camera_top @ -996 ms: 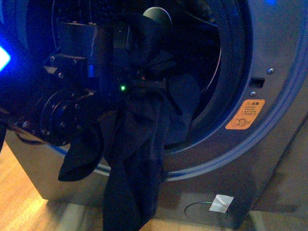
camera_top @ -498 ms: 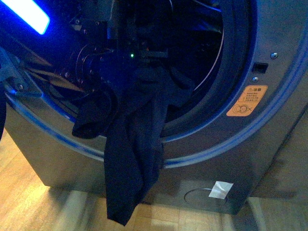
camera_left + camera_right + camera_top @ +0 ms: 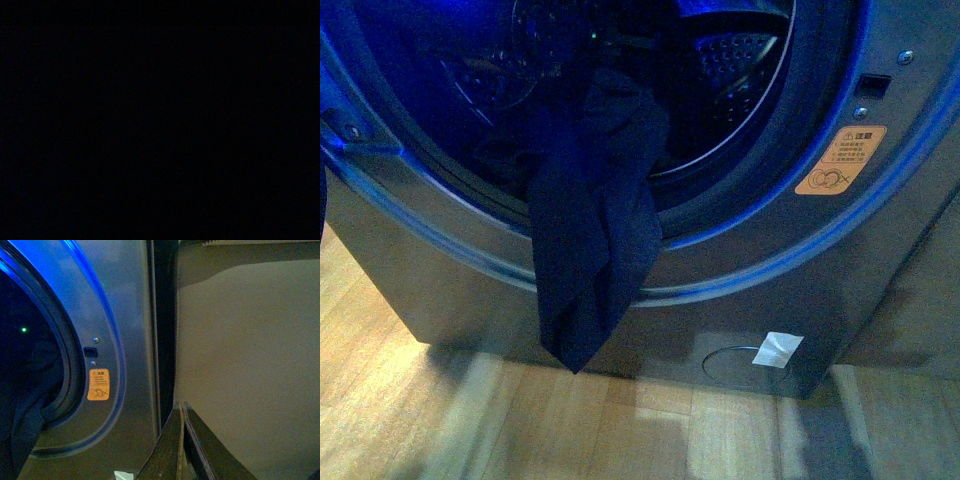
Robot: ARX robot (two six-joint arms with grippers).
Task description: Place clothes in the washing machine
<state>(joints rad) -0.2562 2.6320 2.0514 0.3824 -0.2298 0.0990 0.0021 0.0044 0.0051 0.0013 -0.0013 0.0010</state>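
Wood flooring (image 3: 620, 430) is seen nearest, below the washing machine (image 3: 880, 250). Clothes (image 3: 592, 260) are draped over the porthole lip: one limp end hangs outside down the front panel, the rest is inside the drum (image 3: 740, 60), so loading is judged only partly done. Right pincer (image 3: 182, 440) is parked beside the machine near the orange sticker (image 3: 98, 384), fingers pressed together, empty. Left wrist view is dark; left pincer is not visible, state unknown.
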